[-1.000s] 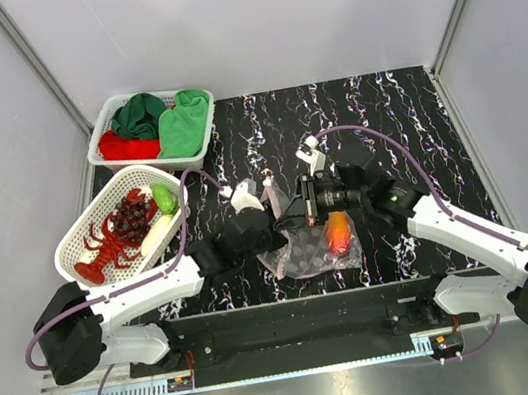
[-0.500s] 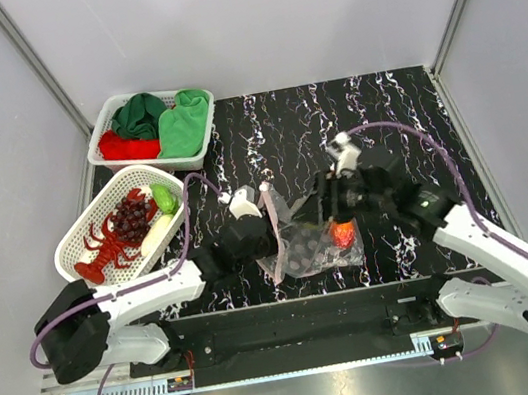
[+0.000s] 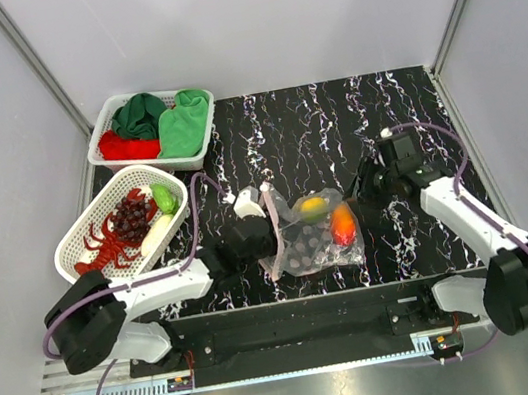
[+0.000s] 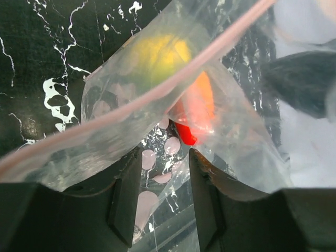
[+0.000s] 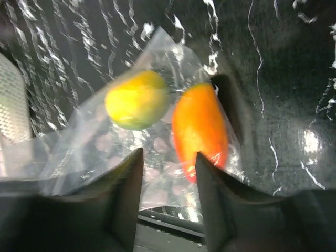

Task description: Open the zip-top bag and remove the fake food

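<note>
The bag (image 3: 304, 252), its printed spots unreadable, is seen on the mat (image 3: 333, 125) with a yellow fruit (image 5: 136, 100) and an orange fruit (image 5: 199, 131) inside, its film lying between the part-open fingers of the left gripper (image 4: 163, 205), the right gripper (image 5: 168, 194) held apart and empty nearby (the basket (image 3: 89, 214) is shown only from above).

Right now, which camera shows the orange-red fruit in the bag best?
Right wrist: the orange-red fruit lies whole and large inside the clear zip-top bag. Top external shows it small; left wrist sees only part, below the pink zip strip.

Pale walls (image 3: 264, 15), black marbled tabletop (image 3: 331, 115).
</note>
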### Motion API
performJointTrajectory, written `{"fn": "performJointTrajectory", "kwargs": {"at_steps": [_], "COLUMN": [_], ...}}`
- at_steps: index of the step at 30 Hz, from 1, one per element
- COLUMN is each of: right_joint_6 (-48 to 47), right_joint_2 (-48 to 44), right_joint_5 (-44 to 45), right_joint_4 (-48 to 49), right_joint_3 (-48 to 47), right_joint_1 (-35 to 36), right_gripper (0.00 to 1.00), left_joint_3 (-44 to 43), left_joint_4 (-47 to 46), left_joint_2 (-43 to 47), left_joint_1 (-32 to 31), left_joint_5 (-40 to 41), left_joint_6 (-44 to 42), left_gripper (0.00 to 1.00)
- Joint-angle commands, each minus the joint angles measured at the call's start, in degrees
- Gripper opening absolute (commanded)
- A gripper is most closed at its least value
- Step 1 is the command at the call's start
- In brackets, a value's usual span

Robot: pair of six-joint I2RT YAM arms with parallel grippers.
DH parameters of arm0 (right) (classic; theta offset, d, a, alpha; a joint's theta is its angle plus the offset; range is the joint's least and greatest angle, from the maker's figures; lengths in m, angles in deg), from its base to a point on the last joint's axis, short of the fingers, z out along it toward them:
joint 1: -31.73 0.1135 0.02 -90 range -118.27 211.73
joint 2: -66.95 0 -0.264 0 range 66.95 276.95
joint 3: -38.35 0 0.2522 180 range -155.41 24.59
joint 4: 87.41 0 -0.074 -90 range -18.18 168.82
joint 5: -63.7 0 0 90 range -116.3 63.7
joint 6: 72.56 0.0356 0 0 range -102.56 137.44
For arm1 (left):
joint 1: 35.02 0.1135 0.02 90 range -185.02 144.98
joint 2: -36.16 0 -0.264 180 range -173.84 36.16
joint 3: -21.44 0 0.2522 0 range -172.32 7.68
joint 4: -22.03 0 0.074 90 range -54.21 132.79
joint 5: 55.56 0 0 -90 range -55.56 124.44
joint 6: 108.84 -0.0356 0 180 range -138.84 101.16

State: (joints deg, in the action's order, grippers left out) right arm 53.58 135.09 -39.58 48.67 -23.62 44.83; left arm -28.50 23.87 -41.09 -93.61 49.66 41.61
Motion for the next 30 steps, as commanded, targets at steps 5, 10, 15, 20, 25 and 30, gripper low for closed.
{"fn": "performJointTrajectory", "kwargs": {"at_steps": [5, 10, 15, 20, 25, 30], "right_joint_6": [-2.9, -2.2, -1.3, -0.4, -2.5, -1.6], "right_joint_2": [2.1, 6.3, 15.8, 19.2, 23.0, 24.3], "right_joint_5": [-3.2, -7.4, -14.6, -18.8, -21.0, -24.9], "right_joint_4": [13.6, 16.9, 23.4, 29.2, 29.3, 29.5], "right_joint_3": [1.5, -0.5, 0.4, 2.8, 2.2, 3.6], "right_joint_1": [-0.1, -0.1, 0.1, 0.1, 0.1, 0.1], "right_gripper": [0.40, 0.42, 0.48, 0.49, 0.50, 0.45], "left_joint_3": [-0.3, -0.6, -1.9, -3.3, -4.5, -7.4], "left_joint_4": [-6.2, -8.3, -9.3, -9.7, -12.5, -12.7], "left_joint_2": [-2.6, -4.7, -7.6, -9.8, -13.9, -18.0], "left_joint_1": [1.0, 2.1, 2.7, 3.4, 4.8, 5.5], "left_joint_5": [-0.6, -1.9, -2.4, -2.3, -3.5, -3.9], "left_joint_6": [0.4, 1.1, 2.1, 2.4, 1.8, -0.1], "left_gripper": [0.40, 0.39, 0.48, 0.55, 0.66, 0.68]}}
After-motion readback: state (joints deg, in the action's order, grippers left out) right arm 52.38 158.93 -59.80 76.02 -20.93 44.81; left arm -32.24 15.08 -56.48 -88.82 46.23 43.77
